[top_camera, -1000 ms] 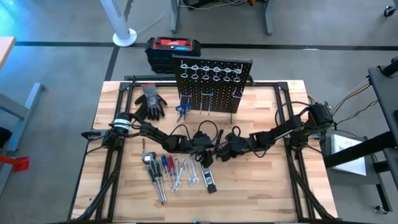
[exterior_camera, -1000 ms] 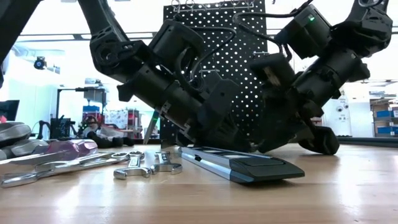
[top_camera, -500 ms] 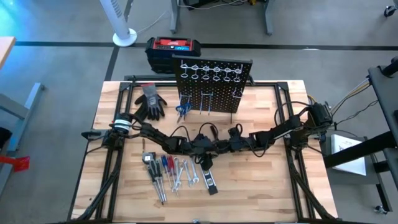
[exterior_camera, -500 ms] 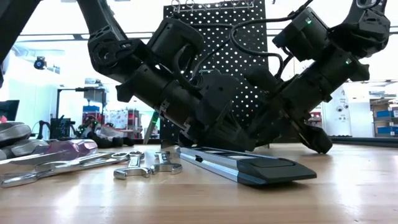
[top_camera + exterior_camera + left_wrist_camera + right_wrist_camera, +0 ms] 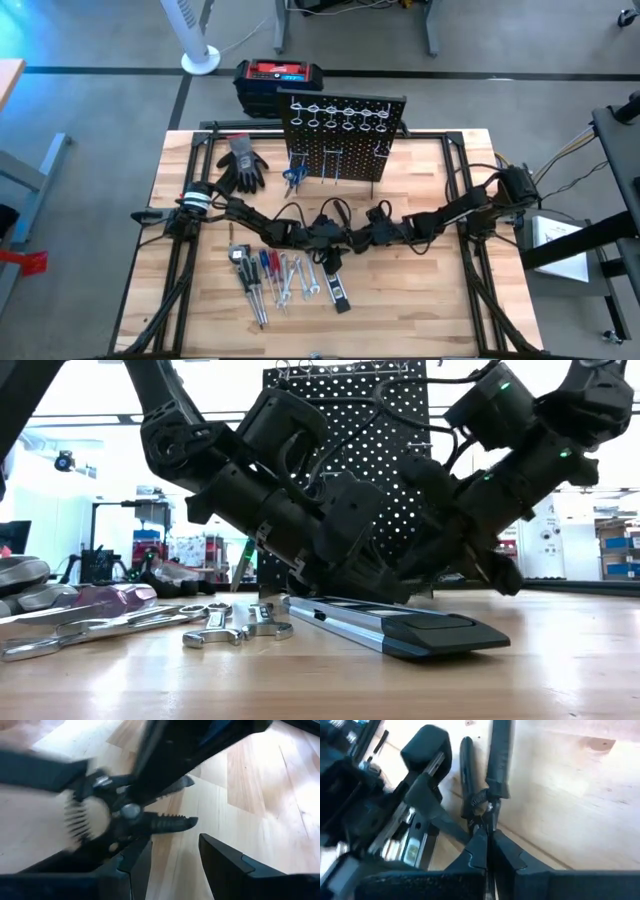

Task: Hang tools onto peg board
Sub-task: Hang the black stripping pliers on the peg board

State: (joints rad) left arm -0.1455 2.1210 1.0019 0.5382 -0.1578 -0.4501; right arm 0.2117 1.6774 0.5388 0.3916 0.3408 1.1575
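From above, the two arms meet low over the middle of the tabletop (image 5: 420, 300), in front of the peg board (image 5: 345, 140), and what lies between them is hidden. The wrist views fill that in: one pair of pliers (image 5: 485, 805).

The right pincer (image 5: 486, 845) is pinched tight on the pliers' nose. The two handles spread away from it toward the peg board, so the long axis runs roughly front to back, across the line of the two arms.

In the left wrist view the left pincer (image 5: 172, 845) stands partly wide, with bare wood between its fingers and the pliers just off to one side. Whether it touches them I cannot tell.

The low view shows one level (image 5: 400, 625) flat in front of the arms, running front to back, and at least two wrenches (image 5: 240, 628) beside it.

The high view shows one pair of scissors (image 5: 293, 175) hanging on the board and a row of loose tools (image 5: 268, 278) left of the level.
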